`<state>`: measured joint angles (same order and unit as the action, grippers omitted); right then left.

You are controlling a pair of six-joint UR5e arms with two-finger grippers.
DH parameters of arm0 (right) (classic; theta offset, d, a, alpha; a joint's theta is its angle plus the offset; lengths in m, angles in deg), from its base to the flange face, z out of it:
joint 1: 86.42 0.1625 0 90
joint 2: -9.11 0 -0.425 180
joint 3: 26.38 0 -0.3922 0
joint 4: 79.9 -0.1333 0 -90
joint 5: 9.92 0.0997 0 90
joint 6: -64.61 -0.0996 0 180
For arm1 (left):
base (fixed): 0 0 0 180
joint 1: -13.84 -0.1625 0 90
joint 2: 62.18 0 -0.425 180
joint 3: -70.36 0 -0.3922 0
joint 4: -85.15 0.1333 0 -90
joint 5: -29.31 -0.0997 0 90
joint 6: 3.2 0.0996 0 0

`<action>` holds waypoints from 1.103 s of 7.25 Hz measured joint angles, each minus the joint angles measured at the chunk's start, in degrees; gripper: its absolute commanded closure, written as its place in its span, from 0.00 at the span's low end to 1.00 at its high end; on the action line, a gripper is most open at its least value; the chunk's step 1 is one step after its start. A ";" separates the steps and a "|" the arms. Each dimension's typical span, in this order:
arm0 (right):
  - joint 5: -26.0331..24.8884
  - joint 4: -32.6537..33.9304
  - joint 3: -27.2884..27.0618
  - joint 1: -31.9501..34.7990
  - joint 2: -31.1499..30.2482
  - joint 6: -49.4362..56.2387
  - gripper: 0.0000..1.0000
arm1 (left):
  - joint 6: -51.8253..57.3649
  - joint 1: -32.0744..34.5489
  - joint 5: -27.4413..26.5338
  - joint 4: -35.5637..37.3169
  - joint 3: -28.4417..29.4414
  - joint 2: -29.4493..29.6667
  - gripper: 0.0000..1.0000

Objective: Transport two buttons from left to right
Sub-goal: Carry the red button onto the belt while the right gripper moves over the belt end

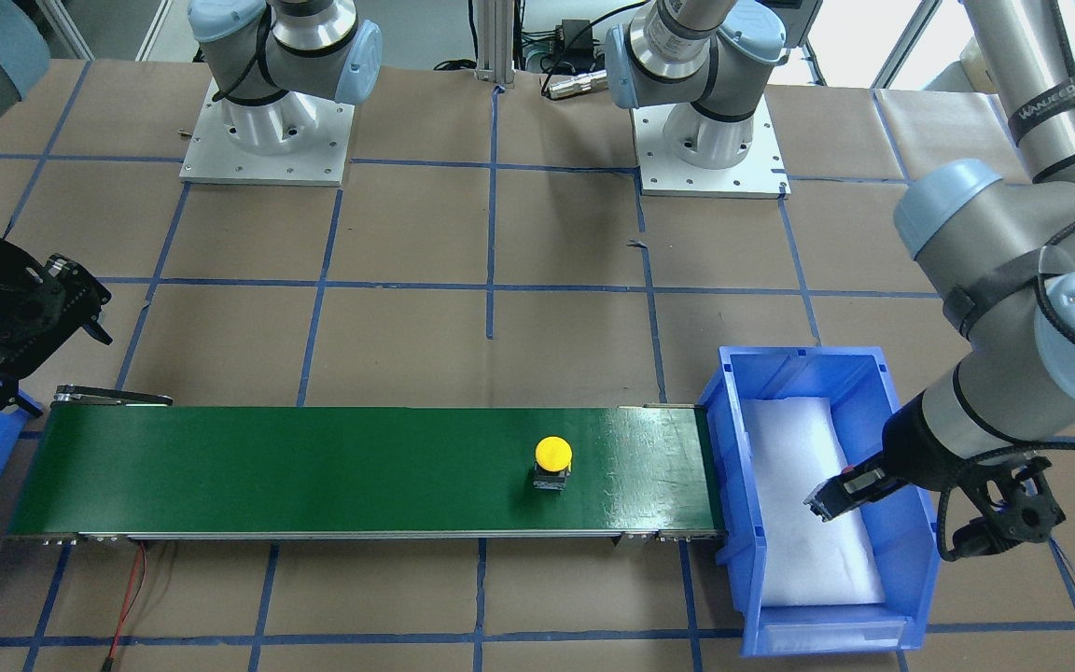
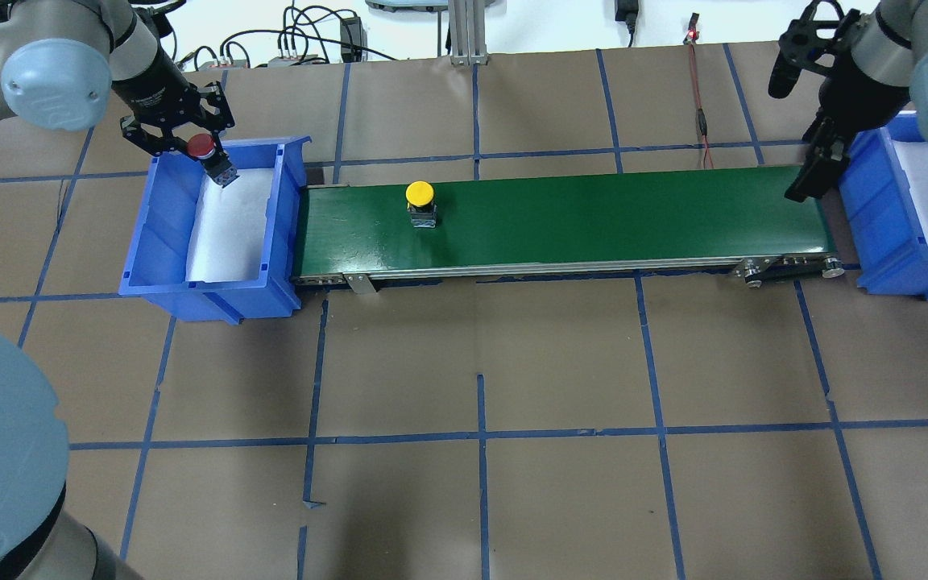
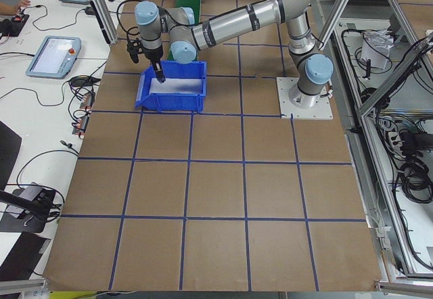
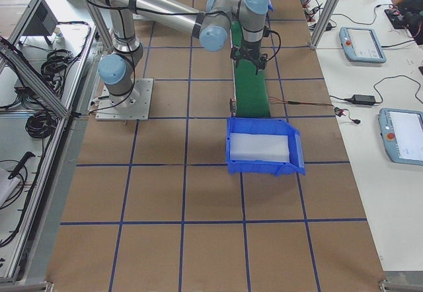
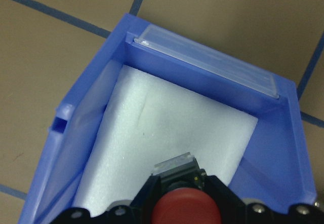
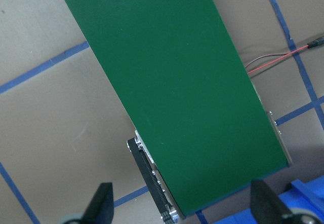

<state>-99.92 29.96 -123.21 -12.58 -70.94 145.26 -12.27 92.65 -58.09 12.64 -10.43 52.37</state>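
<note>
On the left, the left gripper (image 2: 217, 165) is hanging over the left blue bin (image 2: 159, 234), above its white foam pad (image 2: 226, 229). Its two fingers are squeezing the red button (image 2: 201, 146) by its dark body, with the round red cap sticking out on top. The button is looking lifted off the foam, but I cannot tell for sure. I think the robot is doing the step of carrying this second button out of the bin. Next it is going to need to move the button over the bin wall and set it down standing up on the near end of the green belt (image 2: 593, 221), well clear of the other button. A little to the right, the yellow button (image 2: 420, 194) is sitting upright on the belt, near the left bin. Far to the right, the right gripper (image 6: 183, 193) is hovering over the belt's other end with its fingers spread wide, holding and touching nothing. The right blue bin (image 2: 883, 242) is waiting just beside it, with no button showing in it.
</note>
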 measured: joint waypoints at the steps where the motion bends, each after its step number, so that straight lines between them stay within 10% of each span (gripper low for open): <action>1: 0.04 3.91 -2.25 -0.42 0.51 1.71 0.00 | 1.21 1.62 -0.08 -1.58 -0.39 -1.58 0.61; 8: 3.62 13.70 -3.45 -2.26 6.83 20.95 0.02 | 9.24 16.66 -2.56 3.68 -5.51 -0.53 0.61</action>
<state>-96.29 43.66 -126.66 -14.84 -64.11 166.21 -3.03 109.31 -60.65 16.31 -15.94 51.84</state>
